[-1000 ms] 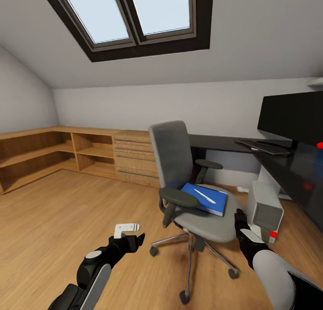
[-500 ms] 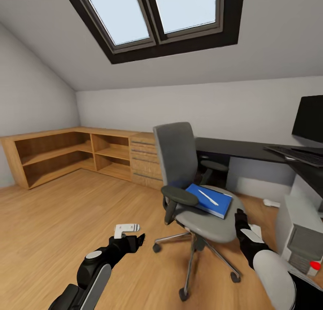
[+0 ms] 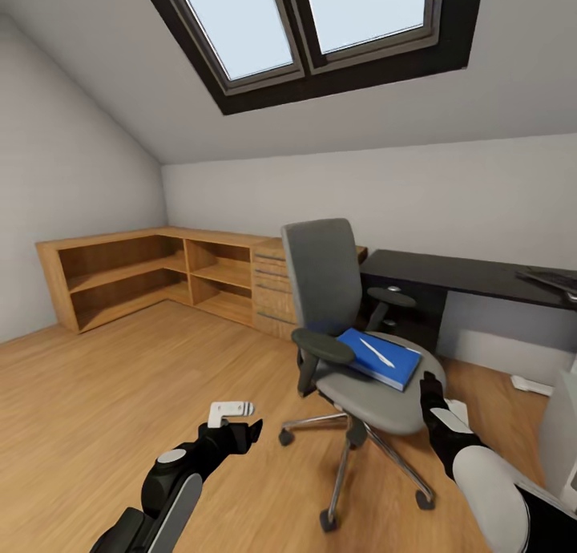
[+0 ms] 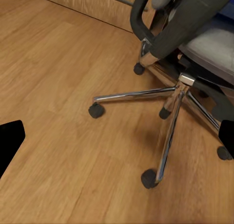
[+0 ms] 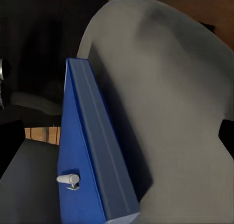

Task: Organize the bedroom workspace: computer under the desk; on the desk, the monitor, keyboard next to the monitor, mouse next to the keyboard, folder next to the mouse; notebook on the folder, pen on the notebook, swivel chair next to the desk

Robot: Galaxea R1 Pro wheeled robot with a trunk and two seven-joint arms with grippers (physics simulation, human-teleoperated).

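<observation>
The swivel chair (image 3: 353, 328) is standing on the wooden floor (image 3: 120, 393), in front of the desk (image 3: 473, 276). On its seat, 1 blue folder (image 3: 383, 359) is lying with 1 pen (image 3: 375, 352) on top. The left gripper (image 3: 244, 433) is hovering low beside the chair base, fingers spread and grasping nothing. The right gripper (image 3: 429, 386) is sitting just beside the seat edge, near the folder, fingers parted and likewise holding nothing.

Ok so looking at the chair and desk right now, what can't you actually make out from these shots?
- Keyboard: head view, cut off by the right edge; only a dark sliver on the desk.
- White pen: its far end is hidden in the right wrist view, behind the folder's edge.
- White object on the floor: too small to identify.
</observation>
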